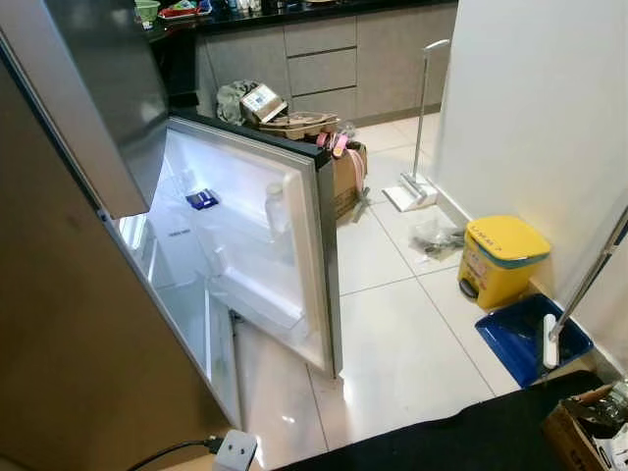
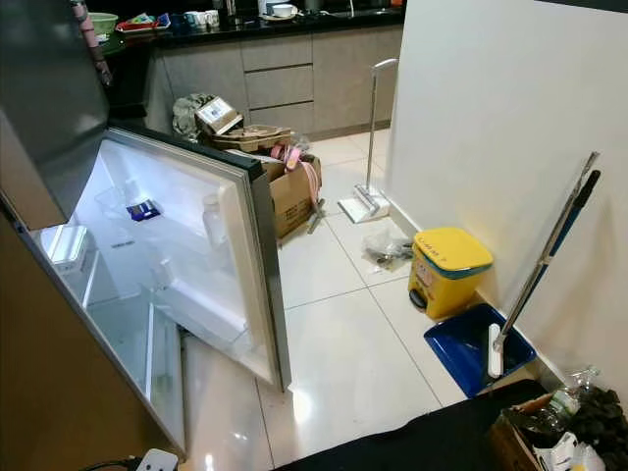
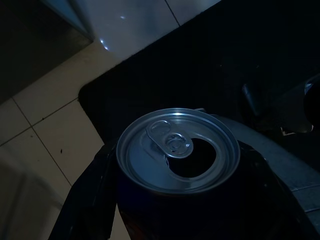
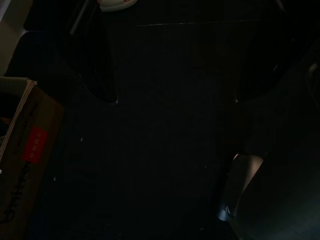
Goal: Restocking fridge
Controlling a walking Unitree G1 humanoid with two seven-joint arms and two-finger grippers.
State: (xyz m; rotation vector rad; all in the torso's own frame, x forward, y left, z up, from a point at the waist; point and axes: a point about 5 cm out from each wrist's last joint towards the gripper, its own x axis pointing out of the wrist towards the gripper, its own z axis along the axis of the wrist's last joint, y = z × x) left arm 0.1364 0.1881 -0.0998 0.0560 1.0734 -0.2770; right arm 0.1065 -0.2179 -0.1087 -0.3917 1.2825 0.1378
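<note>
1. Access: the silver-grey fridge door with white inner lining stands wide open, swung out over the pale glossy tiled floor. The opening step is judged complete.

2. Load: the left end effector is clamped on a dark blue aluminium drink can with a silver pull-tab lid. The can sits upright between the two black fingers, low over the floor and the edge of a black mat. The lid's mouth looks dark, as if open; the dim light prevents a firm finding.

3. Door contents: a small blue packet lies on an upper door shelf, with a clear bottle-like shape near it. The other door racks look bare.

4. Remaining work, as judged: the can is not yet in the fridge; it must be carried to the door or cabinet and set on a shelf. The task appears to be in an early-to-middle stage.

5. Right end effector: the right wrist view is very dark; I cannot tell the state of that arm's fingers. A brown cardboard box with a red label is faintly visible beside it.

6. Obstructions to view: the fridge cabinet interior is cut off at the frame edge, so its stock level is not assessable. A cardboard box of goods is truncated at the lower corner. A yellow pedal bin and a blue dustpan stand by the white wall.
</note>
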